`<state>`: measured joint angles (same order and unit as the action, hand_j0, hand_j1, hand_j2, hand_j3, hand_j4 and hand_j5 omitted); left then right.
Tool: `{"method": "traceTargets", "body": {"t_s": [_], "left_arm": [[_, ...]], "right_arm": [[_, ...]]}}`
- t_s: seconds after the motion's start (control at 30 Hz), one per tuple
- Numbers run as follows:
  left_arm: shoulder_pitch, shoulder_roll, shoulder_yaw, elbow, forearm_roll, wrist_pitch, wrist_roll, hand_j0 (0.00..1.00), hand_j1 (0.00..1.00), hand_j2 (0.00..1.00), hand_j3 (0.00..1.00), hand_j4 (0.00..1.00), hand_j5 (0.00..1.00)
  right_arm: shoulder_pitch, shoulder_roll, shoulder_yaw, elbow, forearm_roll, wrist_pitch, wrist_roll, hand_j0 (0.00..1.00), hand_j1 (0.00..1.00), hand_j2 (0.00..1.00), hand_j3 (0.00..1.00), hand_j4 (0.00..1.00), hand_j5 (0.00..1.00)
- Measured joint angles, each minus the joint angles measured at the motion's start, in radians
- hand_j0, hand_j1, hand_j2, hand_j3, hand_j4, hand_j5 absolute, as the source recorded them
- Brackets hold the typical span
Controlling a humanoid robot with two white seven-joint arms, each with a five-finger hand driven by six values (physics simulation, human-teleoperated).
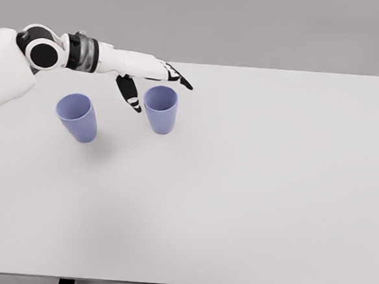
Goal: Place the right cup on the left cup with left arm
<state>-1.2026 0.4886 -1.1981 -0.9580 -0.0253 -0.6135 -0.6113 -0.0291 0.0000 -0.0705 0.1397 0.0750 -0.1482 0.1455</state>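
Risk check: left robot hand [148, 80] is spread open, holding nothing, hovering at the rim of the right cup [160, 109], on its far-left side. Thumb hangs down in the gap between the two cups; the other fingers reach out past the rim's back edge. Can't tell if any finger is actually touching the cup.

Right cup stands upright on the worktop [251, 185], mouth up. Left cup [77, 116] is near it, also mouth up; from this angle it looks slightly tilted, but that may just be perspective. Right arm isn't in view.

What could go wrong, as I judge it:
- Thumb sits low beside the cup wall. If the robot hand closes before it is centred, it pushes the cup right instead of gripping it; the light, tapered shape probably tips or slides.
- Fingers over the rim: closing from above could catch the lip and knock the cup over.
- Smooth tapered wall means a grip high up may squeeze the cup downwards and out.
- Gap between the cups is tight. The forearm passes above and behind the left cup, so any drop or swing during the lift could clip it and shift the target.
- Stacking needs good alignment of base and mouth; off-centre lowering would topple both.
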Motion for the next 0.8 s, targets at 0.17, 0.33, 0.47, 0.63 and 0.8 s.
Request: {"method": "traceTargets", "body": {"t_s": [0.17, 0.33, 0.47, 0.63, 0.8], "left_arm": [[0.015, -0.007, -0.001, 0.008, -0.008, 0.0, 0.0, 1.0, 1.0, 1.0, 1.0, 1.0, 1.0], [0.015, -0.012, 0.001, 0.013, -0.024, 0.0, 0.0, 1.0, 1.0, 1.0, 1.0, 1.0, 1.0], [0.021, -0.024, 0.001, 0.027, -0.045, 0.0, 0.0, 0.88, 0.88, 0.88, 0.88, 0.88, 0.88], [0.021, -0.029, 0.005, 0.037, -0.056, 0.0, 0.0, 0.67, 0.67, 0.67, 0.67, 0.67, 0.67], [0.021, -0.028, 0.012, 0.038, -0.054, 0.0, 0.0, 0.63, 0.63, 0.63, 0.63, 0.63, 0.63]], "right_arm": [[0.0, 0.0, 0.0, 0.0, 0.0, 0.0, 0.0, 1.0, 1.0, 1.0, 1.0, 1.0, 1.0], [0.0, 0.0, 0.0, 0.0, 0.0, 0.0, 0.0, 1.0, 1.0, 1.0, 1.0, 1.0, 1.0], [0.0, 0.0, 0.0, 0.0, 0.0, 0.0, 0.0, 1.0, 1.0, 1.0, 1.0, 1.0, 1.0], [0.0, 0.0, 0.0, 0.0, 0.0, 0.0, 0.0, 1.0, 1.0, 1.0, 1.0, 1.0, 1.0], [0.0, 0.0, 0.0, 0.0, 0.0, 0.0, 0.0, 1.0, 1.0, 1.0, 1.0, 1.0, 1.0]]}}
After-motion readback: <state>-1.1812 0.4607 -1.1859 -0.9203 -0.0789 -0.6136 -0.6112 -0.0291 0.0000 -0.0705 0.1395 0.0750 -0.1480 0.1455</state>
